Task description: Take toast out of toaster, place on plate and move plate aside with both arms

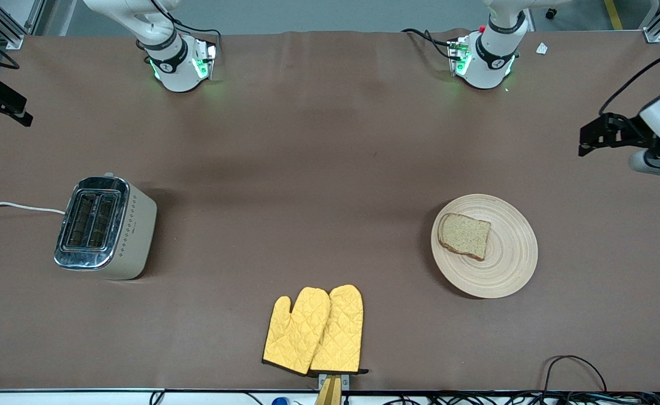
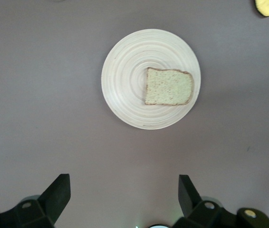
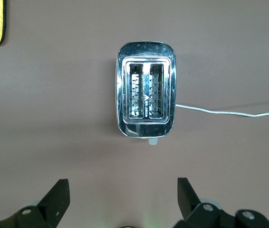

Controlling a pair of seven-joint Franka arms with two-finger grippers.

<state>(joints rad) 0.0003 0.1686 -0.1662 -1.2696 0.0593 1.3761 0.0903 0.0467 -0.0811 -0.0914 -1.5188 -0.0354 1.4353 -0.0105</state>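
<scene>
Already the toast [image 1: 465, 236] lies on the plate [image 1: 504, 270], toward the left arm's end; the toaster [image 1: 104, 228] sits empty. Both arms should lower evenly onto facing rim edges. Left gripper [image 2: 124, 199] and right gripper [image 3: 123, 199] hover wide open, empty.

Toast [image 1: 465, 235] flat on plate [image 1: 510, 264], toaster [image 1: 104, 226] empty
</scene>
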